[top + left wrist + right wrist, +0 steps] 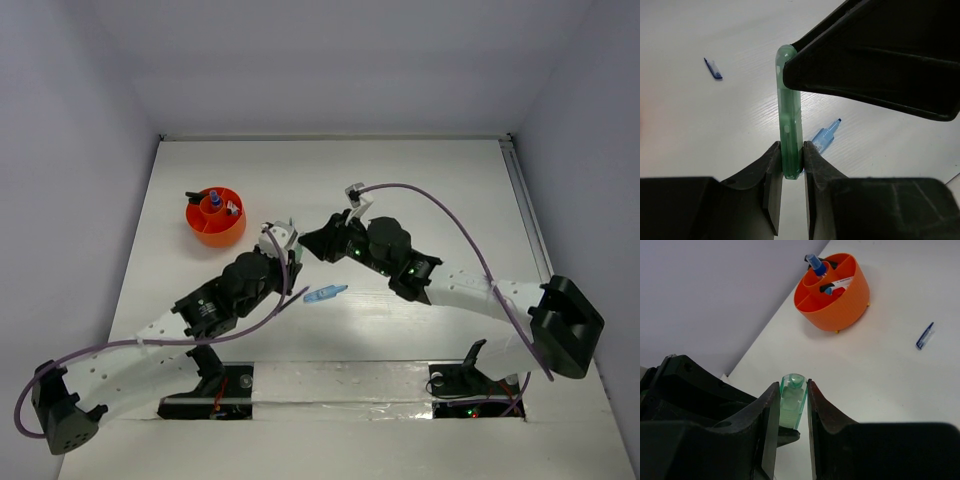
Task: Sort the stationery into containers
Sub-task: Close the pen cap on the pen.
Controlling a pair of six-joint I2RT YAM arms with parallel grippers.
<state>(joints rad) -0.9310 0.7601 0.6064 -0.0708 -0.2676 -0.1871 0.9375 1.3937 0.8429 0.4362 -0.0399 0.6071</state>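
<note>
Left wrist view: the left gripper (791, 150) is clamped on one end of the green marker (788, 100), held above the table. The right gripper (792, 389) pinches its other end. A blue marker (326, 295) lies on the table beneath, and the orange cup (840, 300) stands well apart.

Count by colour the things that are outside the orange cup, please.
Green: 1, the green marker, held at both ends above the table.
Blue: 2, the blue marker and a small blue piece, perhaps a pen cap.
Dark: 1, a pen beside the blue marker.
Total: 4
</note>
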